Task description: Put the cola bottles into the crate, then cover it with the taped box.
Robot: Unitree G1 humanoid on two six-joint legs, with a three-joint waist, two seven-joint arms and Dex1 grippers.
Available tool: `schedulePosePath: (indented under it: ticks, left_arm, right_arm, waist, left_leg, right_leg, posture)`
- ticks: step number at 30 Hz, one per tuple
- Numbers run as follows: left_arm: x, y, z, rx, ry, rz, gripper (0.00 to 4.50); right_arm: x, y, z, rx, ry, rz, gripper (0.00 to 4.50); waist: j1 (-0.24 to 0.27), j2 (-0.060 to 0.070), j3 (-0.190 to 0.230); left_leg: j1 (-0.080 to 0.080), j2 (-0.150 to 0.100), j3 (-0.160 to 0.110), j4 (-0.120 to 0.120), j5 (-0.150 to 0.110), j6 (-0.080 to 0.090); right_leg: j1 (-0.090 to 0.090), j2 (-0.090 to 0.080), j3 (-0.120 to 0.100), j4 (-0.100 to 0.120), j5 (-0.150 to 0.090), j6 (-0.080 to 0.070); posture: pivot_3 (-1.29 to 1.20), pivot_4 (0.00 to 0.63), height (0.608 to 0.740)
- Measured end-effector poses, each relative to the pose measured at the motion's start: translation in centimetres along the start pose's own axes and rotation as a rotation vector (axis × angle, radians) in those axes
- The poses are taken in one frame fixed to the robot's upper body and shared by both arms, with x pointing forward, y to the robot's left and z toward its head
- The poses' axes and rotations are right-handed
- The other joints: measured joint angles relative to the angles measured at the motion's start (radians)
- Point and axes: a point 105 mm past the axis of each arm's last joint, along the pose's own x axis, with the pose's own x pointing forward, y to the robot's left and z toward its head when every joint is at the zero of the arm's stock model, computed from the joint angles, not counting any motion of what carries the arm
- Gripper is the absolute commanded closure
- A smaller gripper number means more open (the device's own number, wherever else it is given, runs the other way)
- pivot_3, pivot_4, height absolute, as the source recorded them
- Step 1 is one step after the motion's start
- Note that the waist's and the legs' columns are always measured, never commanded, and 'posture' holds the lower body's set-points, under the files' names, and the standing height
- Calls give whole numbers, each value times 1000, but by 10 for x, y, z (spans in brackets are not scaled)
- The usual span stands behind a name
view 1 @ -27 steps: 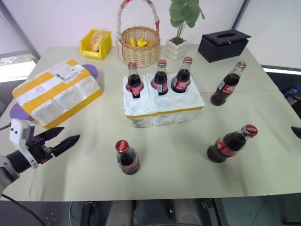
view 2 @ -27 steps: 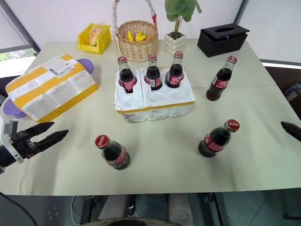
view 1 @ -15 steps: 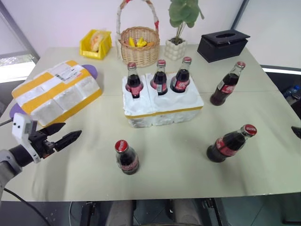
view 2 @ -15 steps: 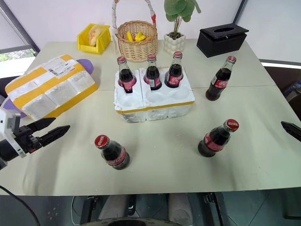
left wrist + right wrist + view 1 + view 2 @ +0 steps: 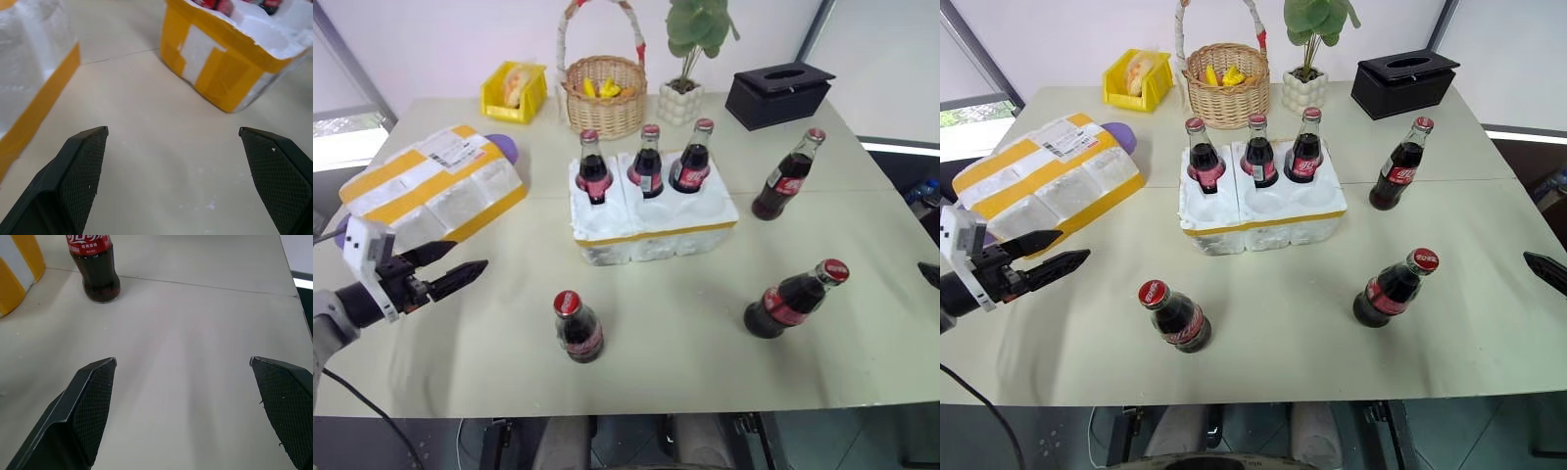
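Spreading wide apart, the two black fingers (image 5: 83,171) of the left gripper (image 5: 448,266) grasp nothing; in the head view that gripper sits at the lower left of the frame, above bare table (image 5: 685,343), with its tips aimed toward the frame's right. Its wrist view shows pale table surface between the released fingers, a taped corner of the crate (image 5: 220,73) beyond them and an edge of the taped box (image 5: 34,83) at the other side.

The right gripper (image 5: 183,367) is likewise spread and empty in its wrist view, with one cola bottle (image 5: 95,269) standing on the table past its fingers. In the right eye view one black fingertip (image 5: 1545,271) pokes in at the right edge, mid-height.

The crate (image 5: 651,220) stands at the centre of the frame, three cola bottles upright in its back row of wells and the front wells empty. Three more bottles stand on the table: one at lower centre (image 5: 576,328), one at lower right (image 5: 793,299), one at right of the crate (image 5: 788,176). The taped box (image 5: 431,191) lies at the left, label up, just above the left gripper. Along the top edge sit a yellow bin (image 5: 513,90), a wicker basket (image 5: 602,93), a potted plant (image 5: 690,59) and a black tissue box (image 5: 778,93).
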Motion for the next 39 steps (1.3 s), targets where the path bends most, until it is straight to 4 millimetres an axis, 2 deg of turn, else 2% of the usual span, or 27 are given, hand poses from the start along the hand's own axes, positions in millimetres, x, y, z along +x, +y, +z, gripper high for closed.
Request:
schedulePosePath:
  ticks: [5,10,13,15,19,22,25,29,33,39]
  left_arm:
    - [3,-9,9,28,44,-157,17]
    - [2,-28,20,78,141,-385,17]
    - [2,-38,15,75,195,-498,17]
    - [2,-44,9,74,227,-564,17]
    - [1,-52,2,86,287,-662,17]
    - [1,-56,2,109,296,-710,17]
    - [4,-60,-1,132,308,-747,17]
    - [18,-66,2,183,244,-776,17]
    - [39,-74,4,271,146,-767,17]
    - [38,-86,2,342,160,-840,17]
  right_arm:
    - [-6,2,8,4,15,44,0]
    - [-20,14,31,6,47,202,0]
    - [-27,21,47,-2,68,285,0]
    - [-29,25,61,-18,79,333,0]
    - [-35,34,104,-88,63,412,0]
    - [-39,47,131,-119,40,477,0]
    - [-38,65,149,-148,15,552,0]
    - [-35,79,158,-149,-3,614,0]
    - [-32,90,154,-130,29,659,0]
    - [-29,99,156,-118,8,685,0]
  waist:
    - [0,0,0]
    - [-1,1,0]
    - [-5,1,0]
    - [-7,1,0]
    - [-6,2,0]
    - [-4,2,0]
    - [-3,2,0]
    - [2,2,0]
    - [3,2,0]
    - [-4,2,0]
  left_leg:
    - [0,0,0,0,0,0]
    - [0,0,1,0,0,0]
    - [0,0,1,0,0,0]
    - [0,1,3,-1,0,0]
    - [-1,1,4,-1,0,0]
    - [-2,2,4,-1,0,0]
    - [-3,2,5,-1,0,0]
    - [-3,2,6,0,0,0]
    - [-3,1,6,0,0,0]
    - [-2,2,8,0,0,0]
  right_leg:
    - [0,0,0,0,0,0]
    - [0,0,0,1,0,0]
    - [-1,0,1,1,0,0]
    - [-3,0,2,1,0,0]
    - [-7,0,3,3,0,0]
    - [-8,1,4,4,0,0]
    - [-9,0,4,3,0,0]
    - [-9,0,5,4,0,0]
    - [-9,1,5,5,0,0]
    - [-10,2,8,7,0,0]
  posture:
    - [0,150,740]
    - [0,150,740]
    - [0,150,740]
    - [0,150,740]
    - [0,150,740]
    - [0,150,740]
    - [0,150,740]
    - [0,150,740]
    - [0,150,740]
    - [0,150,740]
